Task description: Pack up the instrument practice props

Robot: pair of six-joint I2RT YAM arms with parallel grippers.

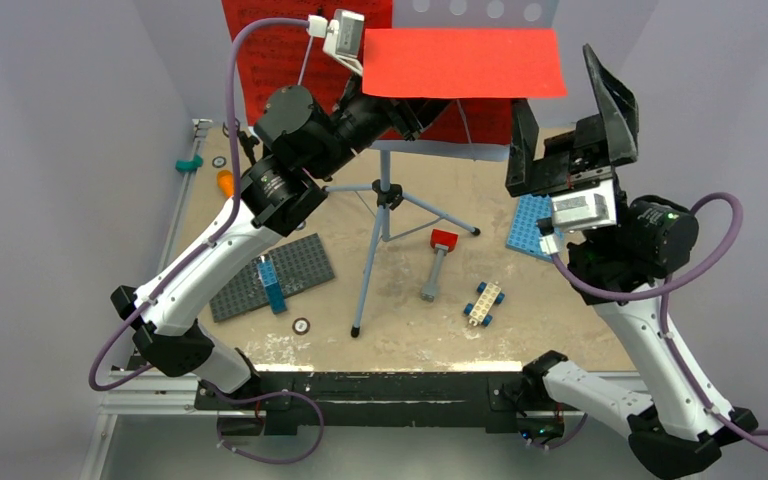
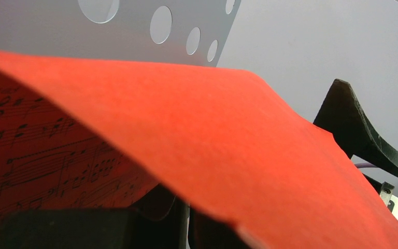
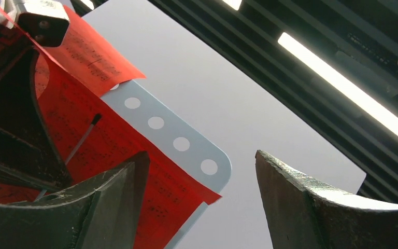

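The pale-blue perforated music stand (image 1: 480,10) rises at the back on its grey tripod (image 1: 385,215). Red sheet-music pages (image 1: 270,60) lean on it. My left gripper (image 2: 189,228) is raised at the stand and shut on one red page (image 1: 460,62), which it holds out flat and curling over the fingers (image 2: 228,135). My right gripper (image 1: 570,115) is lifted to the right of that page, open and empty. In its wrist view (image 3: 202,207) it faces the stand's corner (image 3: 186,150). The orange toy microphone (image 1: 225,183) lies at the far left. I cannot make out the mic stand.
A grey studded plate (image 1: 305,265) with a blue brick (image 1: 274,285) lies at the front left. A blue plate (image 1: 530,225) sits under the right arm. A red-headed hammer (image 1: 438,262) and a small toy car (image 1: 483,301) lie in the middle. A green piece (image 1: 188,160) is at the left rail.
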